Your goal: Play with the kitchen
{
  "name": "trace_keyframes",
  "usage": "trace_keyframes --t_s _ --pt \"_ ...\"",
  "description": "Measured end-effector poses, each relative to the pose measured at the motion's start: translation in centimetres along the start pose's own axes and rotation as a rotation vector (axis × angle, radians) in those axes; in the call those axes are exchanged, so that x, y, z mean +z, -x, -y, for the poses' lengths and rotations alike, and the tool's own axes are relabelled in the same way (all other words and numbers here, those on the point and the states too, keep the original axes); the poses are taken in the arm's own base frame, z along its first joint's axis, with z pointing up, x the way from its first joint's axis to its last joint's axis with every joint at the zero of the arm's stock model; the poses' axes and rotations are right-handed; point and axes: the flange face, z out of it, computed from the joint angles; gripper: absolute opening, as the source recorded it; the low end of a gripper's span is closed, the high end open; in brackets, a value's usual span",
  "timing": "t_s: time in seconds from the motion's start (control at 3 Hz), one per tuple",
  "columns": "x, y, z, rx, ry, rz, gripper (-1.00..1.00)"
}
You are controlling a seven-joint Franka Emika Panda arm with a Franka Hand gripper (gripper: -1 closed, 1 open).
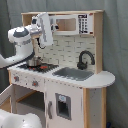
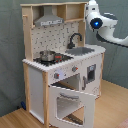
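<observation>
**Inventory: toy kitchen, arm up at hood level**

Item 1, the kitchen (image 2: pixel 62 70). Tall unit, white panels w/ light-wood frame, stands on a wood floor (image 2: pixel 112 107) against a grey-green curtain (image 2: pixel 10 55). Long axis vertical. Parts, top down:
- grey hood (image 2: pixel 49 17), angular, matte, under the top shelf
- dotted backsplash (image 1: pixel 65 50), pale, flat
- black faucet (image 1: pixel 84 59), curved, glossy
- steel sink (image 1: pixel 74 73), shallow rectangle set in the white worktop
- red-black hob (image 2: pixel 56 59) w/ a small metal pot (image 2: pixel 47 55) on it, shiny, round
- oven door (image 2: pixel 72 102), white frame w/ clear window, hanging open and tilted outward in the second exterior view
- small door w/ dark panel (image 1: pixel 61 106) under the sink, shut

Item 2, the arm. White, rounded shells. My gripper (image 1: pixel 45 30) sits high, at the free edge of the white microwave door, in the first exterior view. Jaws: closed. In the second exterior view I see only the arm's joint w/ blue light (image 2: pixel 96 21), at the kitchen's upper corner on the second exterior view's right.

Key relation, my judgement: the microwave door is level w/ the jaws; everything else I could play w/ (pot, hob, knobs, faucet, oven door) lies below the jaws. Pot down and toward the first exterior view's left; faucet and sink down and toward the first exterior view's right. Next move prob. keeps this height; the hood's overhang is close, so clearance risk there.
</observation>
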Motion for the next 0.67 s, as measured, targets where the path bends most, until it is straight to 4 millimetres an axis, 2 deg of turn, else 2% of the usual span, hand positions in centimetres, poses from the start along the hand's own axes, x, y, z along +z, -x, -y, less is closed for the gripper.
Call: trace_keyframes --t_s 0.67 --pt "-0.3 -4.1 2.7 -0.027 -0.041 -0.056 -1.00"
